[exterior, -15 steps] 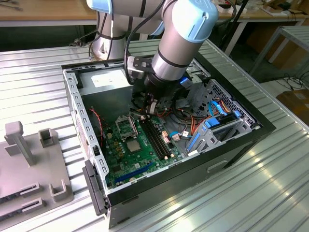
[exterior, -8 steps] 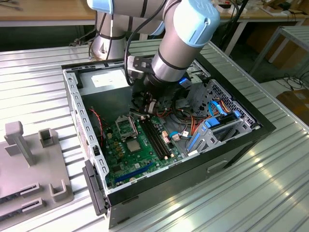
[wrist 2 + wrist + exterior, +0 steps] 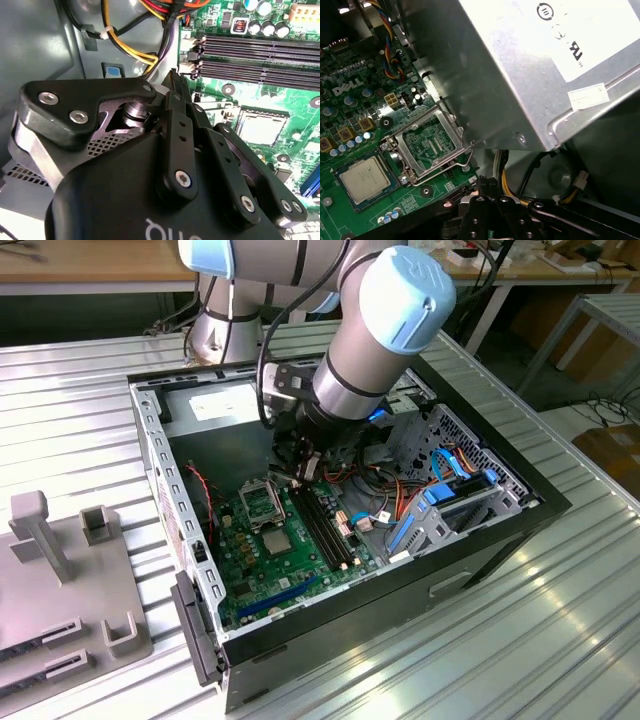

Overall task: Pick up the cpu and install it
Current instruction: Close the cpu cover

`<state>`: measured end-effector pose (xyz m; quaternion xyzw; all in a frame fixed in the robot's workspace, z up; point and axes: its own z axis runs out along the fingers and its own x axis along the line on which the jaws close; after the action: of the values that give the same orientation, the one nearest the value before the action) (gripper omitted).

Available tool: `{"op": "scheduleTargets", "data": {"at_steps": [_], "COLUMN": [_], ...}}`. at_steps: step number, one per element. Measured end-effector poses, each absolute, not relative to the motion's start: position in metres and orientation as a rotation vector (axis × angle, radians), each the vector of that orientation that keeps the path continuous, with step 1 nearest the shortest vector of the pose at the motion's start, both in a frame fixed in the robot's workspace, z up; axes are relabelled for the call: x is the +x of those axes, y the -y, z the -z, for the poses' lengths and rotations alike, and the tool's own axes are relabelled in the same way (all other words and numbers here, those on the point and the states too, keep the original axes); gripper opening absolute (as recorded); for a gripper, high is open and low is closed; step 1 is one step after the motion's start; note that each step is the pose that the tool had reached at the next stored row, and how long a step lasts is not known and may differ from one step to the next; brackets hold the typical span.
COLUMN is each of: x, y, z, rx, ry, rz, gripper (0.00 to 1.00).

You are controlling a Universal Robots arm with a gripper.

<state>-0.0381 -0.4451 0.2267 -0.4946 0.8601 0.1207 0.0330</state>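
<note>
A silver-grey cpu sits on the green motherboard, beneath a pale blue-capped grey arm.

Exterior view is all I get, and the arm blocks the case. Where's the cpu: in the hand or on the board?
Observer: On the board. In the first wrist view the cpu lies flat, metal top up, beside the metal-framed socket.
Operator: Hand near it?
Observer: Apart from it. In the second wrist view the hand points toward the end of the memory slots, with the cpu off to one side.
Operator: Anything close to the hand?
Observer: Yellow and black cables run right by it.
</note>
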Motion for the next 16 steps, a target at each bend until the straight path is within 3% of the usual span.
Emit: {"op": "scheduleTargets", "data": {"at_steps": [16], "x": [-0.0395], "y": [0.4455], "z": [-0.2254], "rx": [-1.521], "ry": [-2.645], "rz": [-0.375], "gripper": [0.11]}}
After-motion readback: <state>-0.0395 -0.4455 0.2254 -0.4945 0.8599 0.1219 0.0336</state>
